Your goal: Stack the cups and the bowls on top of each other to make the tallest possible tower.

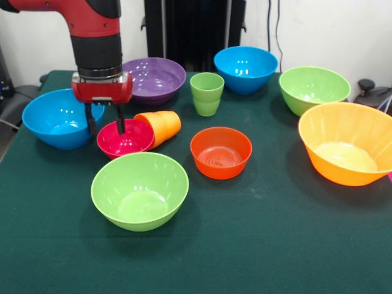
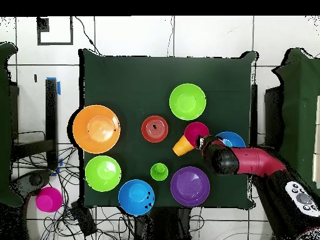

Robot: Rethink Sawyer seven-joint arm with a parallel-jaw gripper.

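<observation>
My gripper [image 1: 105, 124] is open and empty, with its fingers pointing down. One finger [image 1: 120, 124] is over the small magenta bowl [image 1: 125, 139] and the other is over the gap towards the left blue bowl [image 1: 58, 119]. The orange cup [image 1: 160, 126] lies on its side against the magenta bowl. The light green cup [image 1: 206, 93] stands upright farther back. The orange-red bowl [image 1: 220, 152], the near green bowl [image 1: 139, 191], the purple bowl [image 1: 154, 79], the far blue bowl [image 1: 245, 68], the right green bowl [image 1: 314, 89] and the large orange bowl [image 1: 349, 144] each stand apart on the table.
The dark green cloth [image 1: 257, 245] covers the table. In the overhead view the arm [image 2: 250, 161] reaches in from the right and hides part of one blue bowl [image 2: 234, 137]. A magenta round object [image 2: 48, 199] lies off the table among cables.
</observation>
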